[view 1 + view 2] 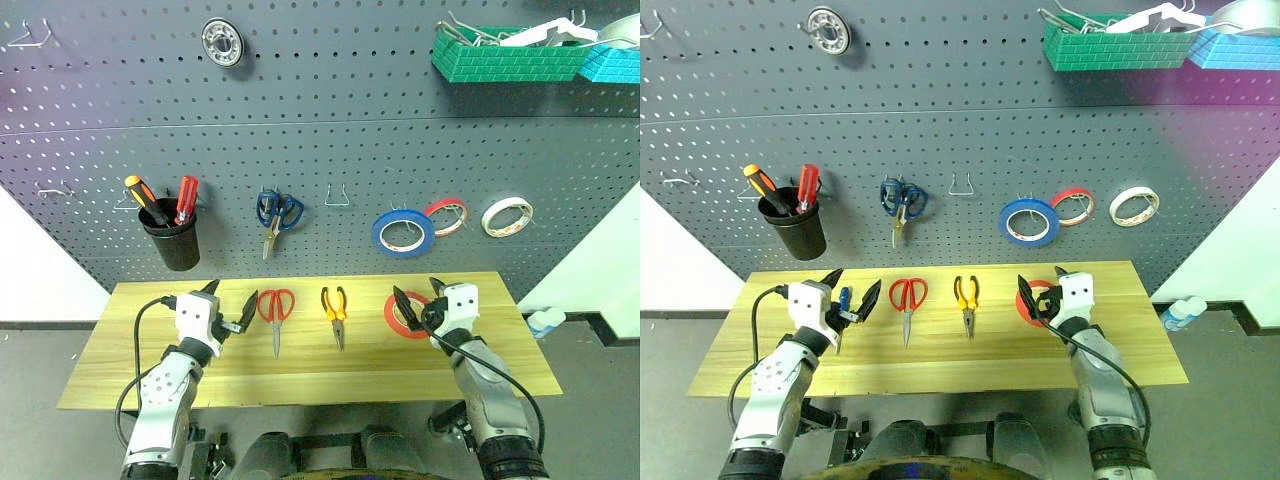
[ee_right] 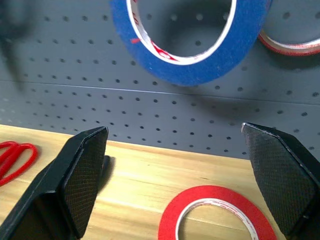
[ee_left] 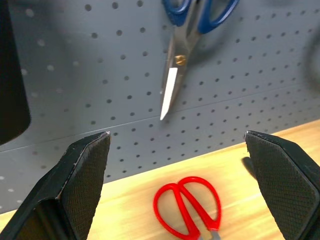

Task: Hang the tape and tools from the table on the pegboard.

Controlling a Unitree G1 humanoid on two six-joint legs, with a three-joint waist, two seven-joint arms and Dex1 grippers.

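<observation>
Right gripper (image 1: 418,301) fingers spread wide, empty, above red tape (image 2: 217,217); left gripper (image 1: 231,305) likewise spread, red-handled scissors (image 3: 192,207) seen between fingers, untouched.

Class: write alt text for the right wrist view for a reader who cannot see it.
The open right tool hovers over the table, above red tape lying flat. Blue tape hangs on the pegboard behind.
</observation>
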